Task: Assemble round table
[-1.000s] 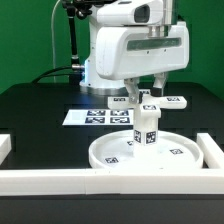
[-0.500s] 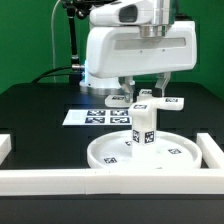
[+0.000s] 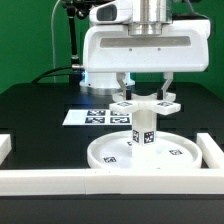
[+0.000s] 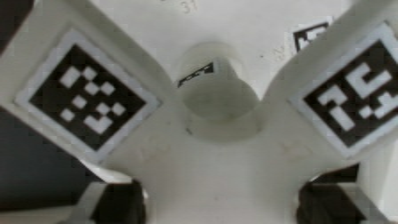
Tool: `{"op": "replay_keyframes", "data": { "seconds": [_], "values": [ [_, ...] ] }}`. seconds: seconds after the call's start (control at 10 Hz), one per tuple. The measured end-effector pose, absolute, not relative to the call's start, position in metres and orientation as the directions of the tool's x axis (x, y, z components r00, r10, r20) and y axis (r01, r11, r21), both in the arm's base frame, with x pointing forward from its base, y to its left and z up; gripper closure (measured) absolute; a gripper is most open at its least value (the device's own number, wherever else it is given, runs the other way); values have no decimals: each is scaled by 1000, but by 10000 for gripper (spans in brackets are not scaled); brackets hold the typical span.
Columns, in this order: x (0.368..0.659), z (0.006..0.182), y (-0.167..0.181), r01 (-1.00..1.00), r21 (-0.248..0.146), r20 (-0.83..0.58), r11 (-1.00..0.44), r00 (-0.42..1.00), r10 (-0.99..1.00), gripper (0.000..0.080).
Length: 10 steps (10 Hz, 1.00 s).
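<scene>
Below the jaws [image 3: 146, 91] spreads the black counter [image 3: 35, 110], with long white border rails [image 3: 50, 179] running along its near edge and up both sides. Directly under the jaws sits the round disc [image 3: 170, 152], wide and rimmed, flat on the counter, tags showing on its face. Rising from the middle of that disc, straight beneath the jaws, is the short post [image 3: 145, 125], upright, a tag on its near side. At the top of the post, between the two fingers [image 3: 122, 85], sits the cross piece [image 3: 143, 103], its tagged arms reaching out past the fingers on either side; whether it touches the post top or hangs just above it cannot be told from the exterior view. Behind the disc, beyond the jaws toward the exterior view's left, the marker board [image 3: 92, 116] lies flat on the counter.

Up close in the wrist view, the cross piece [image 4: 199, 100] fills nearly everything, two white arms fanning away from the jaws with a big tag on each and a rounded hub between them. The dark finger pads [image 4: 111, 198] sit at either side of the cross piece, spread apart with white plastic between them; firm clamping contact cannot be told for sure.
</scene>
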<state>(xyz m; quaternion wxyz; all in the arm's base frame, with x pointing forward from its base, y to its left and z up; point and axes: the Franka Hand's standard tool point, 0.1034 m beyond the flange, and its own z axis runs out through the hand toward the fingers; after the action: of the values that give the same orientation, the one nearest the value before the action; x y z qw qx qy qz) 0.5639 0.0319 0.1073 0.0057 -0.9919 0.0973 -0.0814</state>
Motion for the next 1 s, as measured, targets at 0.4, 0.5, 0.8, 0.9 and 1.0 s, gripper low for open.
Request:
{"op": "replay_keyframes", "data": {
  "seconds": [0.4,0.5,0.8,0.9,1.0],
  "values": [
    [565,108,32,-415,-67,151,-907,895,-420,388],
    [565,108,32,-477,-80,146,-876,863,-483,388],
    [564,106,33,-747,-166,115,-644,634,-765,404],
    [563,106,33,-798,-182,106,-575,566,-818,411],
    [563,105,33,-862,-210,86,-460,453,-887,411]
  ]
}}
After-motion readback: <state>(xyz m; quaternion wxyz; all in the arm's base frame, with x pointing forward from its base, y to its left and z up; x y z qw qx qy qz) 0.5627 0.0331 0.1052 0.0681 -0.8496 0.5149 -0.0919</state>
